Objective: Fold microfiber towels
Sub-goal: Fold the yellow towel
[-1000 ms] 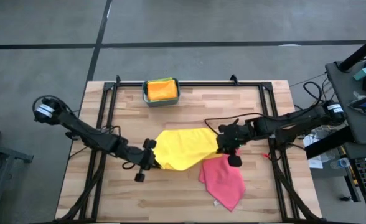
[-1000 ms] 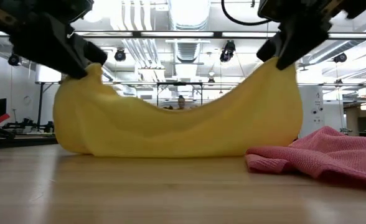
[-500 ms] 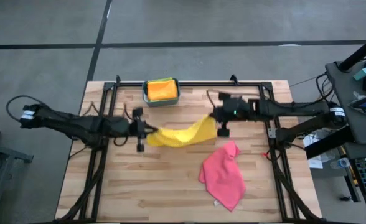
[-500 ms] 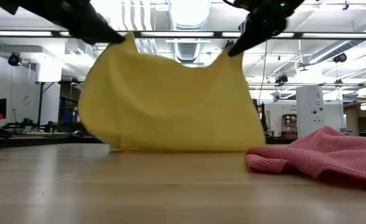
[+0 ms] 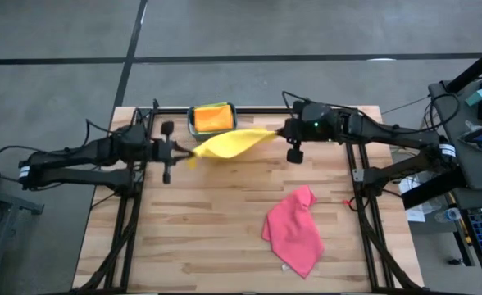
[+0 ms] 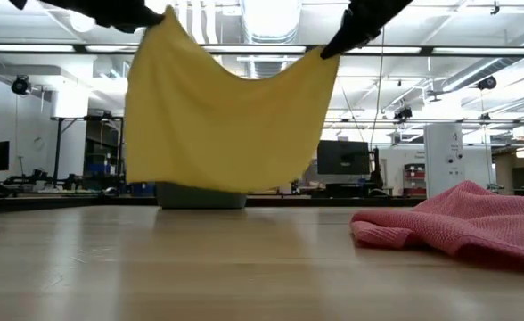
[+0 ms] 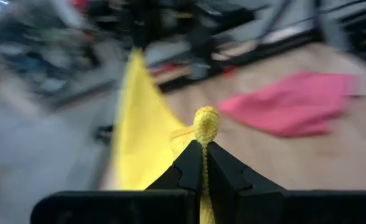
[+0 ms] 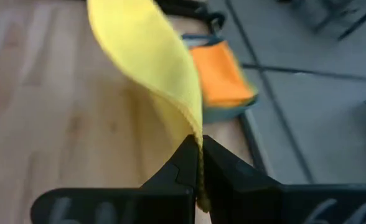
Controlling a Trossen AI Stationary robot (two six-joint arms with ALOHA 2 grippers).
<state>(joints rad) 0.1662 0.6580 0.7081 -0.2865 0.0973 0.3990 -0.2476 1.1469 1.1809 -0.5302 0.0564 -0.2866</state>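
A yellow towel (image 5: 229, 143) hangs spread between my two grippers, over the far half of the table and just in front of the teal bin (image 5: 212, 133). My left gripper (image 5: 188, 153) is shut on one upper corner, my right gripper (image 5: 279, 131) on the other. In the low view the yellow towel (image 6: 226, 116) hangs as a sheet, its lower edge clear of the wood. An orange towel (image 5: 212, 119) lies in the bin. A pink towel (image 5: 294, 232) lies crumpled flat on the table at the near right. My left gripper pinches a bunched upper corner (image 7: 205, 124) of the yellow towel between its two fingers, which reach nearly level from the table's left. The cloth hangs below that corner, lifted clear. My right gripper pinches the other upper corner (image 8: 194, 127) at the towel's edge, its fingers slanting down from the table's right. The top edge (image 6: 244, 76) sags slightly between the two holds.
Black frame rails (image 5: 138, 197) run along the table's left, right and far sides. Bare wood (image 5: 208, 229) lies between the hanging towel and the near edge, left of the pink towel.
Both grippers have risen and gone toward the table's far edge, keeping hold of the yellow towel's corners. The towel, whose lower part lay on the wood a second ago, is now lifted clear and hangs spread out near the bin.
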